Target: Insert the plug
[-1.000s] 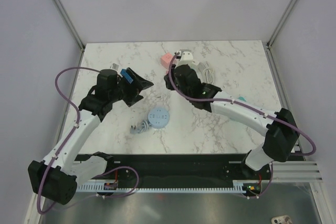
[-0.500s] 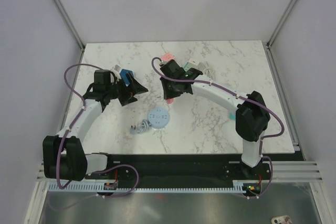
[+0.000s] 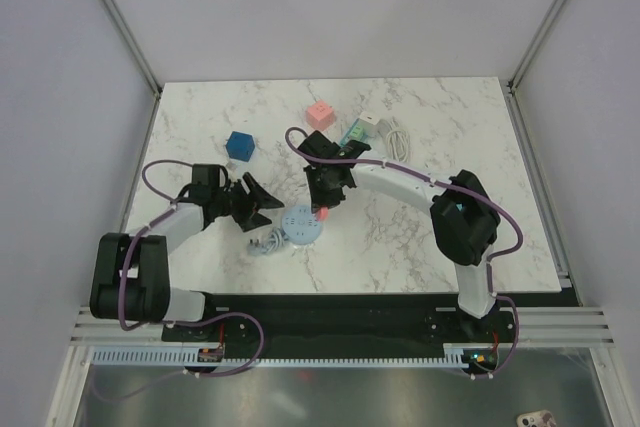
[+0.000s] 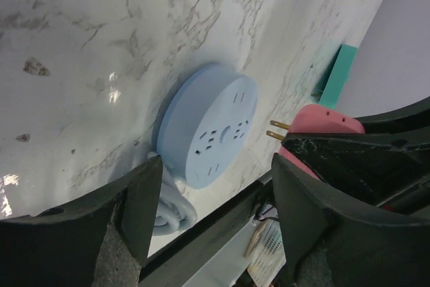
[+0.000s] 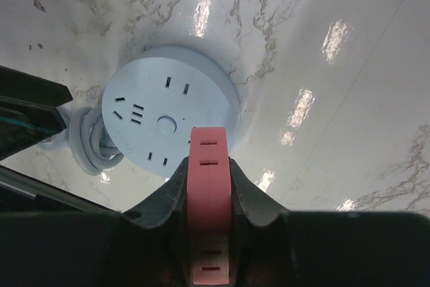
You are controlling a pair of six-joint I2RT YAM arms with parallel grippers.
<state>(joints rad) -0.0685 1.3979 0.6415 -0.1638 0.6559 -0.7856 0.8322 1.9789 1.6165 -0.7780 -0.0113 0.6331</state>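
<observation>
A round light-blue power socket (image 3: 302, 224) lies flat on the marble table, its coiled cord (image 3: 266, 241) at its left. My right gripper (image 3: 322, 205) is shut on a pink plug (image 3: 322, 213) and holds it just above the socket's right edge. In the right wrist view the plug (image 5: 208, 186) sits between my fingers (image 5: 252, 196), over the socket's (image 5: 168, 119) near rim. In the left wrist view the plug's (image 4: 316, 120) brass prongs point at the socket (image 4: 209, 126). My left gripper (image 3: 262, 205) is open and empty, just left of the socket.
A blue cube (image 3: 239, 145) sits at the back left. A pink cube (image 3: 320, 114), a teal-and-white adapter (image 3: 358, 131) and a white cable (image 3: 395, 139) lie behind the right arm. The table's near edge (image 3: 350, 292) is close in front of the socket.
Both arms moved toward the near side. The right gripper came from the back to just above the socket with the pink plug. The left gripper left the blue cube and dropped beside the socket.
</observation>
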